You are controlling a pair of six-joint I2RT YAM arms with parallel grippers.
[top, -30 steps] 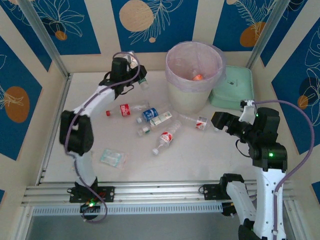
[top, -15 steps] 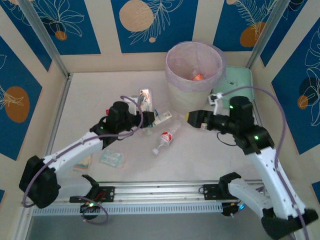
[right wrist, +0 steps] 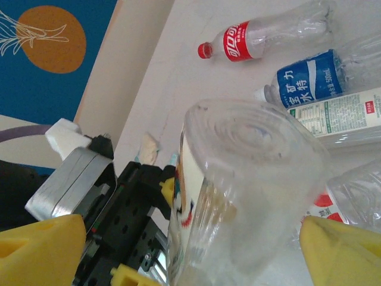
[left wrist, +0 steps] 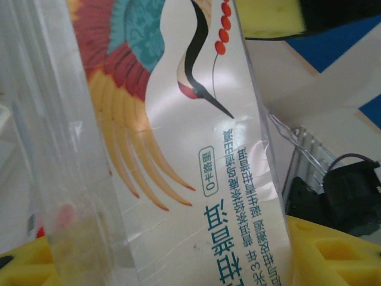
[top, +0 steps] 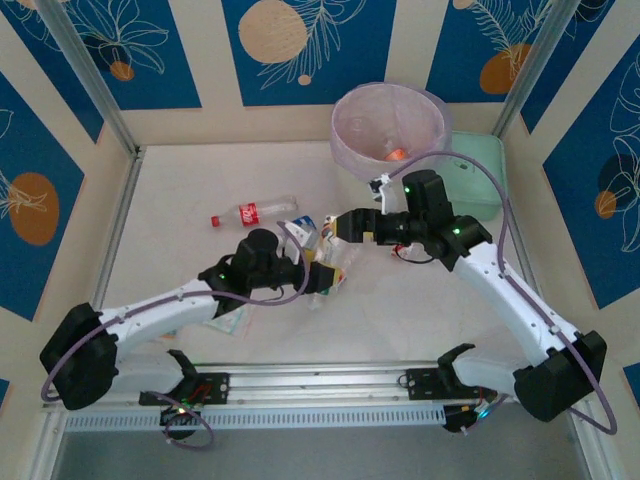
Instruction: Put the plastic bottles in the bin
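My left gripper [top: 320, 277] is shut on a clear plastic bottle [left wrist: 178, 149] with a white label showing a crane, held above the table's middle. The right gripper [right wrist: 190, 250] stands open, one yellow fingertip [right wrist: 41, 250] on each side of that bottle's [right wrist: 250, 179] ribbed base with gaps. The right gripper [top: 340, 230] is just beyond the left one. More bottles lie on the table: a red-label one [top: 252, 213], a blue-label one [right wrist: 309, 80], a white-label one [right wrist: 339, 116] and a crushed one [right wrist: 351, 202]. The bin [top: 345, 160], cream with a pink liner, stands at the back.
A mint-green case [top: 480, 170] sits right of the bin behind the right arm. A flat clear packet [top: 225, 318] lies partly under the left arm. An aluminium rail [top: 320, 385] runs along the near edge. Something orange [top: 397, 154] lies inside the bin.
The left arm swung from the back of the table to the middle with the bottle in its grip. The right arm reached leftward until its fingers straddle the bottle's base.
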